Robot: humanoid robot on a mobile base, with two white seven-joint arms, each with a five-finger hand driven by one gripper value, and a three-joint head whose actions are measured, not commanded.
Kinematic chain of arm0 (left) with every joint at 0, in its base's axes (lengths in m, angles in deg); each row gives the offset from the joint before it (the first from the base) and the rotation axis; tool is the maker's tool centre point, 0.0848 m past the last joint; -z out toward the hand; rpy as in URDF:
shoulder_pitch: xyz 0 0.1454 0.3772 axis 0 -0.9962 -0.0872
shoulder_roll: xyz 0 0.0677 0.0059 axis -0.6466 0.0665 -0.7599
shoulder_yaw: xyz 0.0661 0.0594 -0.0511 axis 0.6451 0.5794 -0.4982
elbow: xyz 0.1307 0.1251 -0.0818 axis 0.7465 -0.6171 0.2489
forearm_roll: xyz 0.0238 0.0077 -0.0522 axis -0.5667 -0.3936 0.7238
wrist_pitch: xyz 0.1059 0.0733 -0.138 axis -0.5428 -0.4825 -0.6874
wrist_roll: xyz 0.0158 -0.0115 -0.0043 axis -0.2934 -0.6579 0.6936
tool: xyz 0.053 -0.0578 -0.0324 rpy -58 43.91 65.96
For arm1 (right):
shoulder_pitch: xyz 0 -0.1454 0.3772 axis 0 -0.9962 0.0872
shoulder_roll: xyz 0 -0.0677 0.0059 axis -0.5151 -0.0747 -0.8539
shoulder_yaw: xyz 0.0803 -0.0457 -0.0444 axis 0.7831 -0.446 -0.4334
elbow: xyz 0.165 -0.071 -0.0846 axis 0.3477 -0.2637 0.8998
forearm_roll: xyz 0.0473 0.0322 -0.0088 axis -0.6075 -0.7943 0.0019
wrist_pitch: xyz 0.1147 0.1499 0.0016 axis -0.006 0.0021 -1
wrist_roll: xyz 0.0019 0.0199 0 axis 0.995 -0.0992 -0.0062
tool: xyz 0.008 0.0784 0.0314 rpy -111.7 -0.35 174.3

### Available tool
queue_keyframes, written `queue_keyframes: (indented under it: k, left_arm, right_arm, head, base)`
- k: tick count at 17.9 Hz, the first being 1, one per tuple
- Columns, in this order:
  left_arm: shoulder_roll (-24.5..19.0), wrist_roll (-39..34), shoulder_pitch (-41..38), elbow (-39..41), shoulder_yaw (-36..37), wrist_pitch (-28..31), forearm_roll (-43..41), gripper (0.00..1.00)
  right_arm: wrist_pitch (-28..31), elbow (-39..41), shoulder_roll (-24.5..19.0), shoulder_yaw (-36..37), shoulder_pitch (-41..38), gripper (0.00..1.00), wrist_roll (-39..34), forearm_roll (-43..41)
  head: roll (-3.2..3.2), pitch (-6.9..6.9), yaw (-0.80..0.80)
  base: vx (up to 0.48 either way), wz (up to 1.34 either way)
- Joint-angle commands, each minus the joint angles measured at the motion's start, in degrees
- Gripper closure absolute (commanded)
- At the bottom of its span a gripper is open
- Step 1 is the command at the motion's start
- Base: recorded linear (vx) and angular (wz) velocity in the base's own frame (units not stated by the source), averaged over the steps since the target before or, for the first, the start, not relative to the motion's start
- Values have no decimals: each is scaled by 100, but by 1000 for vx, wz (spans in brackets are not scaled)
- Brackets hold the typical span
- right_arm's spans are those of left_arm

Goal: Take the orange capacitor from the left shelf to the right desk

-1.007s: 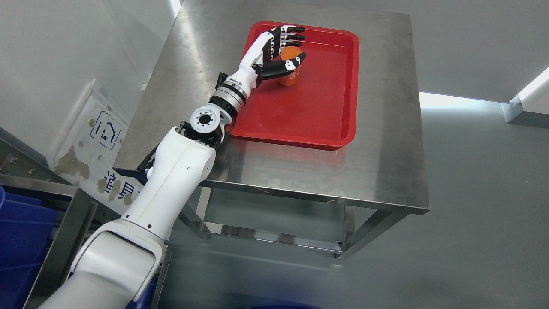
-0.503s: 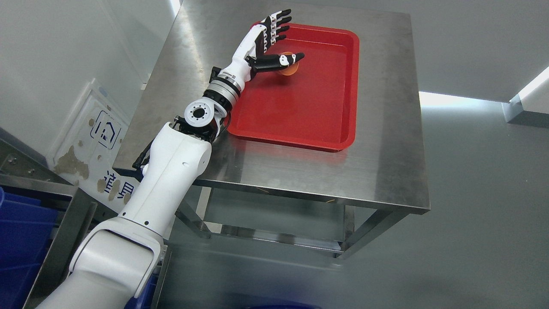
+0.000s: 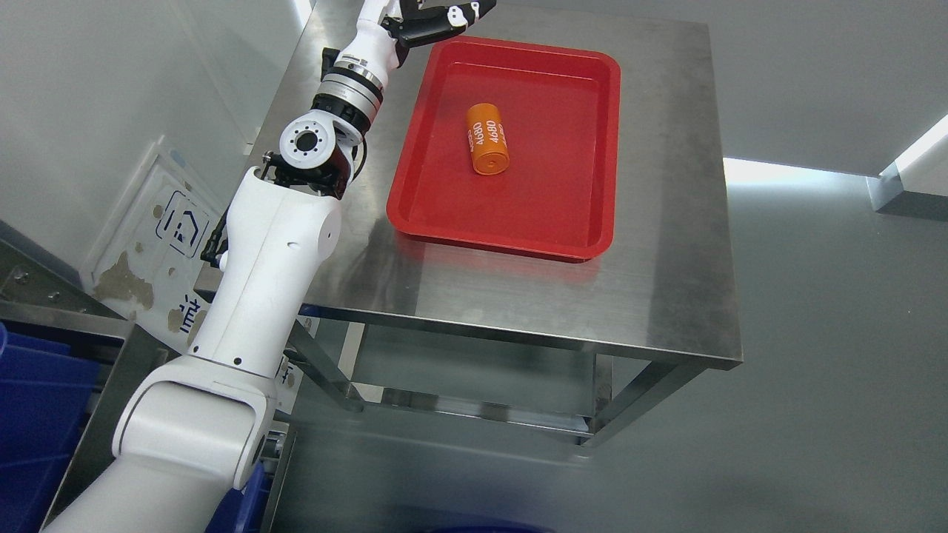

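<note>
At the far left I can make out blue bins point(image 3: 33, 414) under a steel shelf frame point(image 3: 111, 385), which I take for the shelf the part came from, though the picture edge crops both. Against the wall leans a worn white sign point(image 3: 167, 237) with peeling print I can't read. My left arm point(image 3: 259, 244) rises from the lower left up to the top edge. The left hand point(image 3: 433, 16) sits above the far left corner of the red tray point(image 3: 511, 240), clear of it and holding nothing. The frame cuts the hand off (only the thumb and part of the palm show), so I cannot tell how its fingers are set. The orange capacitor point(image 3: 489, 138) lies on its side inside the tray, in the far half, well apart from the hand. The number 4680 is printed along its body. I judge the delivery done, since the capacitor lies in the tray on the steel desk point(image 3: 666, 296) and my left hand has let go and moved clear. The right arm isn't visible.
</note>
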Motion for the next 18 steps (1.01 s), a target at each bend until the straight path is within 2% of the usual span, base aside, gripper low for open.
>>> queue_keyframes:
  k: [1, 7, 12, 18]
  left_arm:
    - [-100, -80, -514, 367, -820, 480, -675, 6]
    - [-100, -45, -717, 885, -1092, 480, -676, 3]
    - [-100, -10, -1384, 1333, -1092, 471, -676, 0]
    - [-100, -18, -1421, 1484, -1110, 480, -676, 0]
  right_arm:
    - [5, 100, 100, 70, -114, 0, -2, 18]
    - [5, 100, 100, 70, -114, 0, -2, 18]
    - [5, 100, 100, 70, -114, 0, -2, 18]
    - [5, 100, 100, 70, -114, 0, -2, 18]
  head:
    - [0, 0, 0]
    - [0, 0, 0]
    - [0, 0, 0]
    - [0, 0, 0]
  base:
    - [0, 0]
    - [0, 0]
    - [0, 0]
    - [0, 0]
